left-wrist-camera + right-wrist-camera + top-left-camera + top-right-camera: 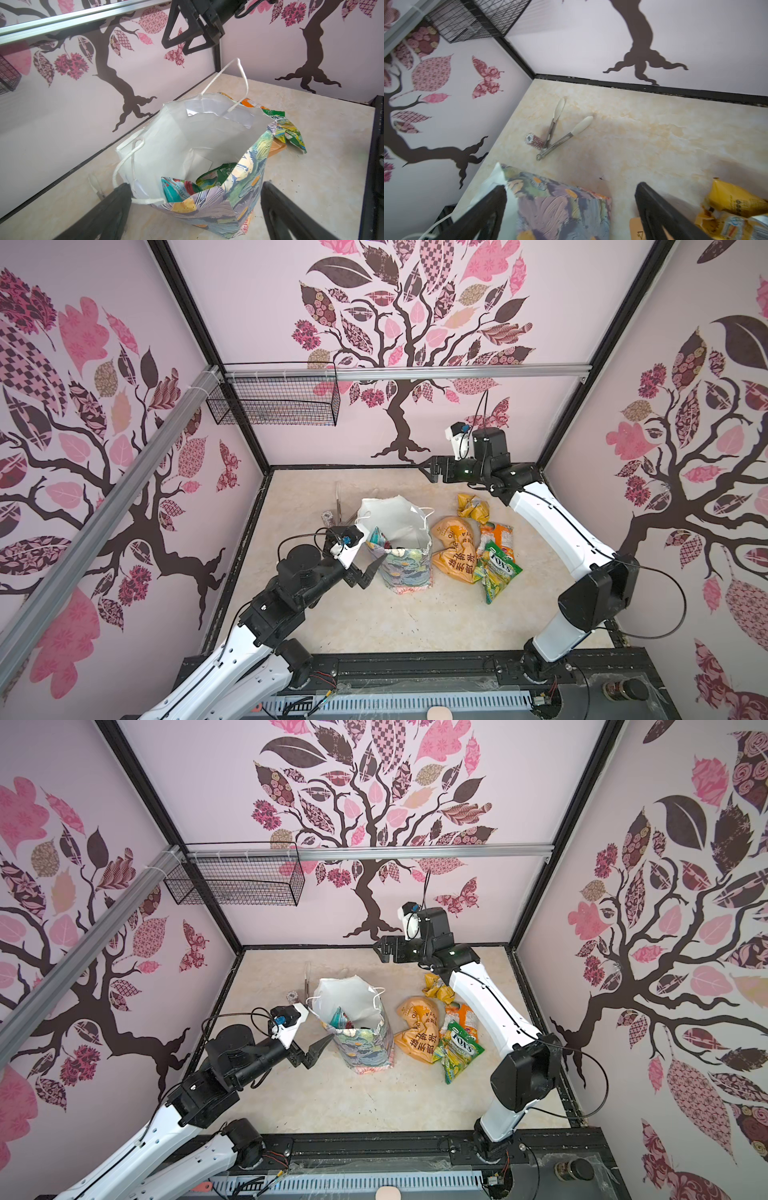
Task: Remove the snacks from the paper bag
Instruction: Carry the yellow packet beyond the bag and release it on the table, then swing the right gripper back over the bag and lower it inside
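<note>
While the left gripper (pixel 371 570) hovers just beside the upright paper bag (pixel 405 568), jaws spread and empty, a teal-red packet (pixel 176 190) and a green packet (pixel 216 176) sit inside the bag. Behind it the right gripper (pixel 426 472) hangs raised, spread and empty. Further right, on the table (pixel 374 626), lie a large orange packet (pixel 453 547), a yellow packet (pixel 473 508), an orange-white packet (pixel 496 533) and a FOX'S packet (pixel 496 572).

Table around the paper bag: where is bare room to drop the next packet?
Free: the table in front of the paper bag and FOX'S packet, toward the near rail. Crowded: packets beside the bag's right; tongs behind its left.
</note>
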Controlling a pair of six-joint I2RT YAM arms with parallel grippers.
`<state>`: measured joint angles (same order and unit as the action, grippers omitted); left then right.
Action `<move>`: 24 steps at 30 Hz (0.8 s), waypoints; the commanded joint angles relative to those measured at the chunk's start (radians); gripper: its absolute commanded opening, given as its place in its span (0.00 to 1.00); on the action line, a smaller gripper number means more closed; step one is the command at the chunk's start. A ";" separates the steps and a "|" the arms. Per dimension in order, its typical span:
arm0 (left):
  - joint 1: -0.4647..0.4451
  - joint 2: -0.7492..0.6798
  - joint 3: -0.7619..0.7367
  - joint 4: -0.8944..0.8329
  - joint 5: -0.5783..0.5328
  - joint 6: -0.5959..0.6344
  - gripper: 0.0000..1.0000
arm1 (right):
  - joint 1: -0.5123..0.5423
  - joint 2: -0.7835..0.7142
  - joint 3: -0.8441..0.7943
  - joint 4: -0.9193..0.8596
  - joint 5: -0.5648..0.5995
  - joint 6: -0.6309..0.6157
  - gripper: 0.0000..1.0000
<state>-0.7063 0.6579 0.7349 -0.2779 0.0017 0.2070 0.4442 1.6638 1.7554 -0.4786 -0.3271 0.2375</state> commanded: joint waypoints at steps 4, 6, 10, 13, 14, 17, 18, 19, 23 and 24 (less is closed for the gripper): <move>0.008 -0.015 0.022 0.005 -0.117 -0.017 0.98 | 0.135 0.066 0.255 -0.232 -0.007 -0.118 0.99; 0.010 -0.022 0.021 0.003 -0.148 -0.020 0.98 | 0.174 0.095 0.323 -0.284 0.002 -0.147 0.99; 0.013 -0.038 0.016 0.005 -0.242 -0.026 0.98 | 0.239 0.162 0.461 -0.397 0.005 -0.202 1.00; 0.020 -0.044 0.015 0.004 -0.327 -0.041 0.98 | 0.290 0.212 0.549 -0.479 0.058 -0.235 0.99; 0.023 -0.046 0.016 0.005 -0.338 -0.044 0.98 | 0.304 0.222 0.564 -0.495 0.076 -0.241 1.00; 0.026 -0.047 0.016 0.005 -0.348 -0.048 0.98 | 0.329 0.241 0.573 -0.523 0.119 -0.257 0.99; 0.027 -0.045 0.017 0.005 -0.352 -0.049 0.98 | 0.334 0.244 0.572 -0.532 0.124 -0.260 0.98; 0.027 -0.041 0.016 0.004 -0.357 -0.049 0.98 | 0.339 0.247 0.572 -0.540 0.126 -0.260 0.98; 0.028 -0.034 0.022 -0.003 -0.375 -0.051 0.99 | 0.363 0.241 0.541 -0.565 0.135 -0.265 0.88; 0.027 -0.036 0.022 -0.004 -0.369 -0.052 0.98 | 0.369 0.238 0.521 -0.566 0.141 -0.267 0.85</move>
<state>-0.6830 0.6228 0.7349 -0.2790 -0.3454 0.1646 0.8013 1.8896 2.2856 -0.9936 -0.2176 -0.0120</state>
